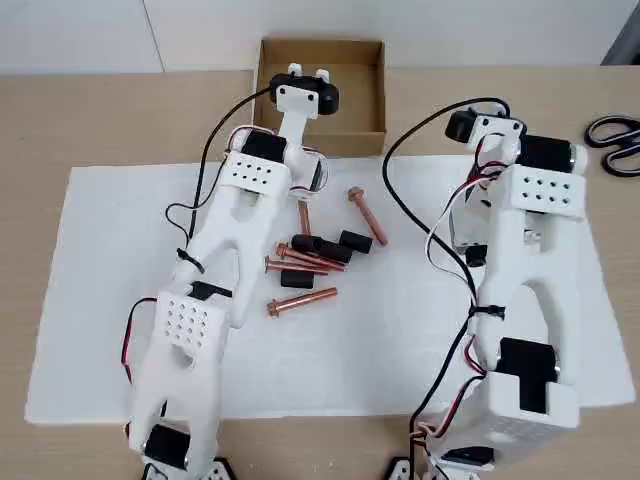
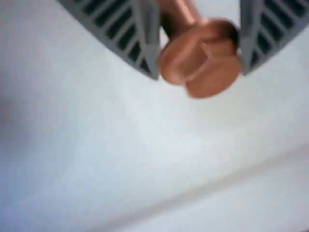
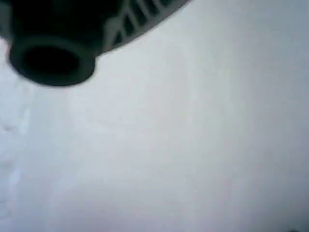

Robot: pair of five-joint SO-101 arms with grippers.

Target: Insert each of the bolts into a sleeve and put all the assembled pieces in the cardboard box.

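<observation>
Left wrist view: left tool [image 2: 198, 68] pinching a bolt [image 2: 206, 72] just behind its head, over the mat [image 2: 145, 169]. Right tool [image 3: 65, 34] pinching a sleeve [image 3: 50, 60] over the mat's right side. Loose bolts [image 1: 300, 301] and sleeves [image 1: 322, 247] lie mid-mat. Box [image 1: 372, 90] at the counter's [image 1: 100, 120] far edge.

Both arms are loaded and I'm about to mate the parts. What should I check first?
1. Left gripper holds bolt: ok, it sits between the fingers.
2. Right gripper holds sleeve: ok, bore looks unblocked.
3. Bolt lined up with sleeve: not ok, the arms are well apart.
4. Bolt's threaded end undamaged: cannot tell.
5. Cardboard box ready: ok, the floor that shows is bare.
6. Loose bolts out of the way: not ok, lying between the arms.
</observation>
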